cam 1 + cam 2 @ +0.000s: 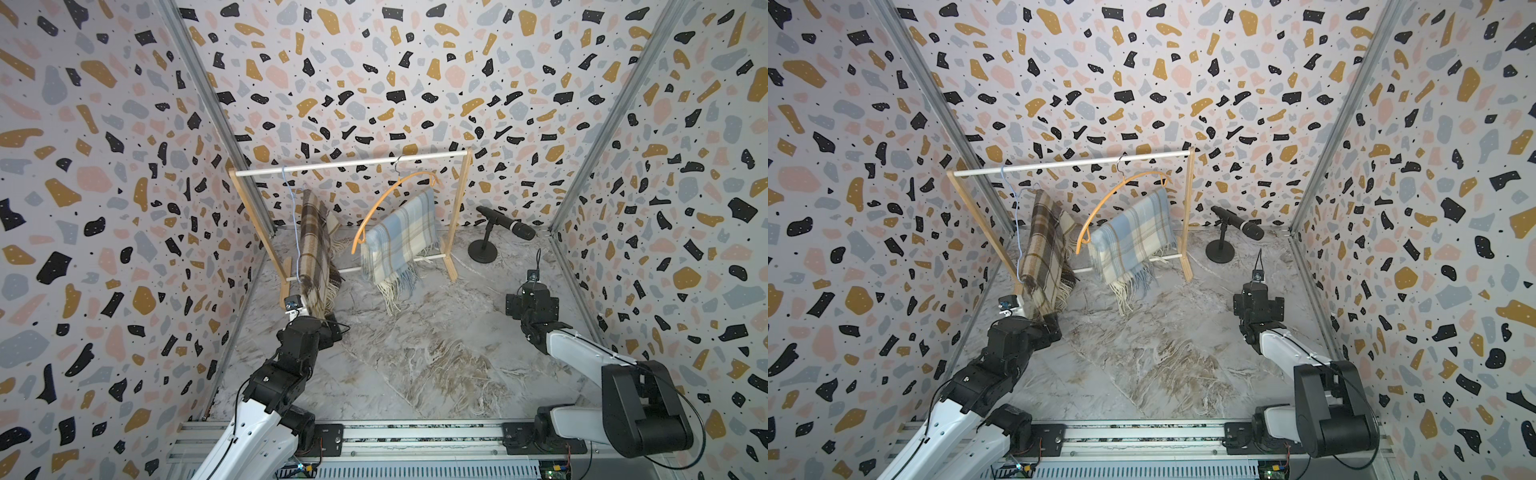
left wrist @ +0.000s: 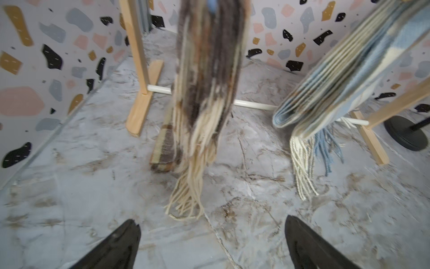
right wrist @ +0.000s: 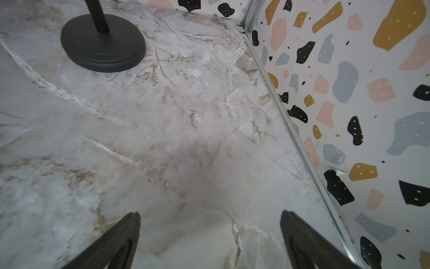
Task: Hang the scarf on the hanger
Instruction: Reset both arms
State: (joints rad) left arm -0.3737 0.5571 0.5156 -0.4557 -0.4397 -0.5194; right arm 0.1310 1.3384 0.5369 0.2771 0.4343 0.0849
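A brown plaid scarf (image 1: 316, 245) (image 1: 1044, 249) hangs folded over a thin blue wire hanger (image 1: 293, 216) at the left end of the wooden rack (image 1: 353, 163). Its fringe (image 2: 186, 198) dangles just above the floor, close in front of my left gripper (image 2: 211, 221). That gripper is open, with nothing between its fingers. A blue plaid scarf (image 1: 401, 241) (image 2: 337, 76) is draped on a tilted orange hanger (image 1: 382, 203) further right on the rack. My right gripper (image 3: 210, 214) stands open over bare floor near the right wall (image 3: 349, 104), holding nothing.
A black microphone (image 1: 505, 222) on a round-based stand (image 1: 482, 251) (image 3: 102, 44) sits at the back right beside the rack's right foot (image 1: 451, 268). Patterned walls enclose the marble floor (image 1: 436, 353) on three sides. The rack's lower bar (image 2: 253, 106) runs just above the floor.
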